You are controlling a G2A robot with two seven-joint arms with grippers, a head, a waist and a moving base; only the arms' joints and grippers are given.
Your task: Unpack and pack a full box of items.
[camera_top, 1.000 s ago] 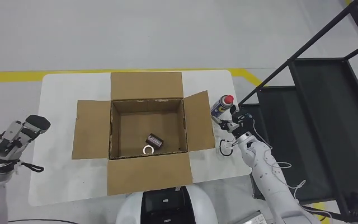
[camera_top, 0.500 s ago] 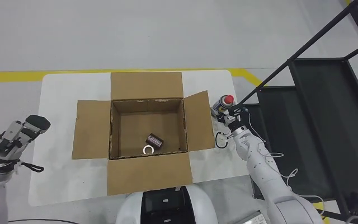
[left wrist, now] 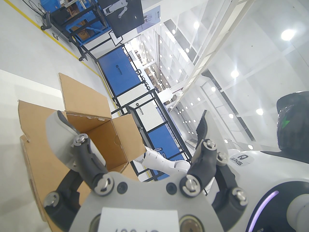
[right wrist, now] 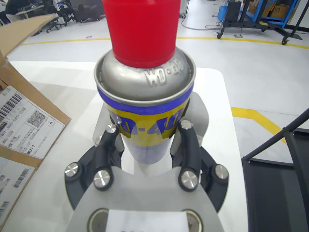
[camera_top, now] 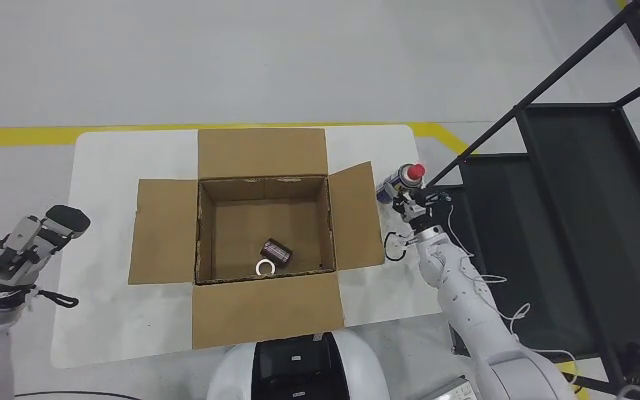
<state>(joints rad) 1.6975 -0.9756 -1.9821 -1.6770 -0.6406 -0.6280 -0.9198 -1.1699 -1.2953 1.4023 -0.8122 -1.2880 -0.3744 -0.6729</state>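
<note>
1. Right arm has edged toward the upper right of the top view. It has just gripped the spray can, a little to the right of the box's flap. The left arm has not stirred.
2. Table: white, with the box at centre frame.
3. Box: all four flaps are folded outward, so an arm can reach straight in. It is nearly empty, which suggests the packing has only begun.
4. Left gripper: at the left edge of the top view, beyond the table's side. Its fingers are spread wide and hold nothing. It is probably parked there to leave room.
5. Right gripper: clamped around the spray can's lower body, red cap upward, just right of the right-hand flap over the table's corner. The low grip likely keeps the can upright for setting down. I cannot tell whether its base touches the table.
6. Dark canister: on its side on the box floor, lower centre, with a white ring just beside it.
</note>
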